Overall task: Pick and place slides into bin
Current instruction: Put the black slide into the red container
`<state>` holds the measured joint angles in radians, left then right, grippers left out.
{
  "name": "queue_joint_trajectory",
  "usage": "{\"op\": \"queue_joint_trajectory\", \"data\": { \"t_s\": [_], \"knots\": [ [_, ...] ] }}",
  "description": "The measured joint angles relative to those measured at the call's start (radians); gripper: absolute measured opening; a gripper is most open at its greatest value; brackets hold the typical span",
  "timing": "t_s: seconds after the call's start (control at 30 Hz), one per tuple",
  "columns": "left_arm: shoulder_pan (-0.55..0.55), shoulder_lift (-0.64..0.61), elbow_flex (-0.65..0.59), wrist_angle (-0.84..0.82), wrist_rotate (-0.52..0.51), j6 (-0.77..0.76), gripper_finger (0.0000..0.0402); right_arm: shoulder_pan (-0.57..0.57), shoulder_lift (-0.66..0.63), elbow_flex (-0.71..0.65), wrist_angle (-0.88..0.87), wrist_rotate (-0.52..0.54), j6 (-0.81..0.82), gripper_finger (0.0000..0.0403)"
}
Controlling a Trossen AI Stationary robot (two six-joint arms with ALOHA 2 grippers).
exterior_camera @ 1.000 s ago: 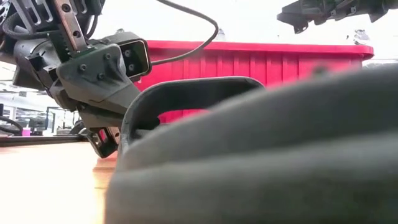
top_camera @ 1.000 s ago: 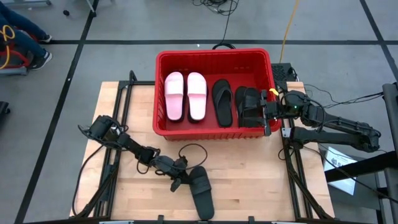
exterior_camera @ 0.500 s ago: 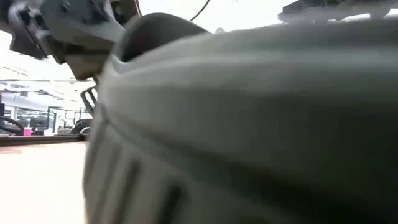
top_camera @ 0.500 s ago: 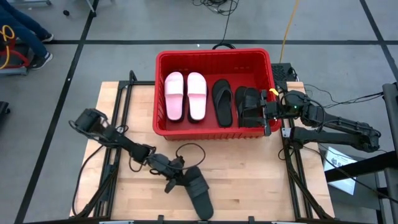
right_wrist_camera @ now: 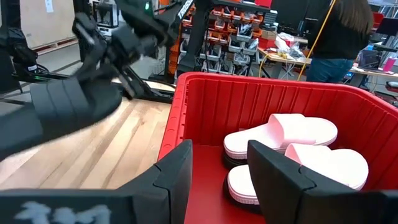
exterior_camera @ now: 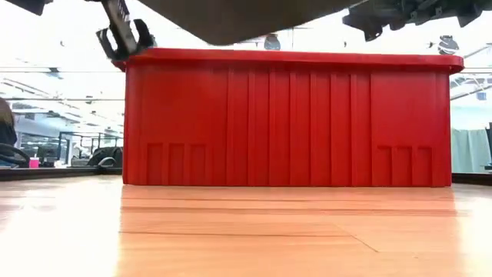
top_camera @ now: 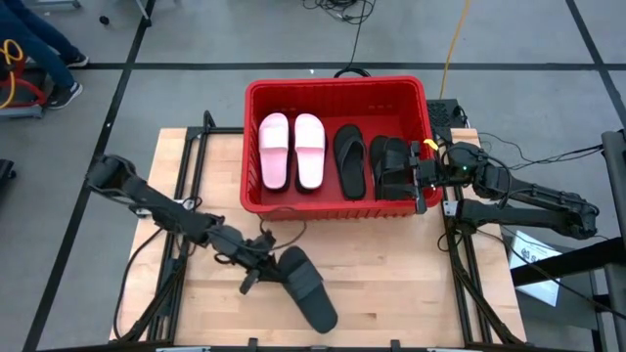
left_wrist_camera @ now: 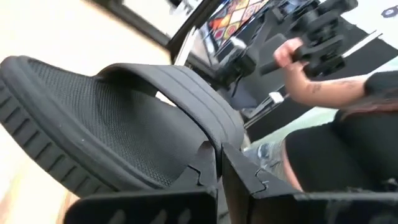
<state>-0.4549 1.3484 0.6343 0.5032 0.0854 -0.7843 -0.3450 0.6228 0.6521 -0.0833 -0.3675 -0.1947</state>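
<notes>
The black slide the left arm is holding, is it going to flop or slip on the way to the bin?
The black slide looks thick and ribbed, so probably stiff. The left gripper pinches only its band, so it may swing. Textured foam likely grips well.

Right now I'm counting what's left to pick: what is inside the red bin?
The red bin holds a pale pink pair, one black flip-flop and black slides by the right wall, partly covered by the right gripper.

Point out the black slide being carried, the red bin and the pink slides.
black slide (top_camera: pixel 305 288), high view, on its strap.
red bin (top_camera: pixel 333 84), high view, on its far rim.
pink slides (top_camera: pixel 291 149), high view, between the pair's straps.
</notes>
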Motion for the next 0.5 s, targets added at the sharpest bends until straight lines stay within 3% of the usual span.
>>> {"op": "queue_joint_trajectory", "data": {
  "t_s": [0.17, 0.33, 0.5],
  "knots": [
    [0.001, -0.083, 0.113, -0.236, -0.009, 0.087, 0.0000, 0.000, 0.000, 0.000, 0.000, 0.000, 0.000, 0.0144],
    [0.015, -0.093, 0.340, -0.658, -0.050, 0.234, 0.0000, 0.000, 0.000, 0.000, 0.000, 0.000, -0.001, 0.0144],
    [0.057, -0.094, 0.545, -0.906, -0.115, 0.359, 0.0000, 0.000, 0.000, 0.000, 0.000, 0.000, -0.001, 0.0144]
  ]
}}
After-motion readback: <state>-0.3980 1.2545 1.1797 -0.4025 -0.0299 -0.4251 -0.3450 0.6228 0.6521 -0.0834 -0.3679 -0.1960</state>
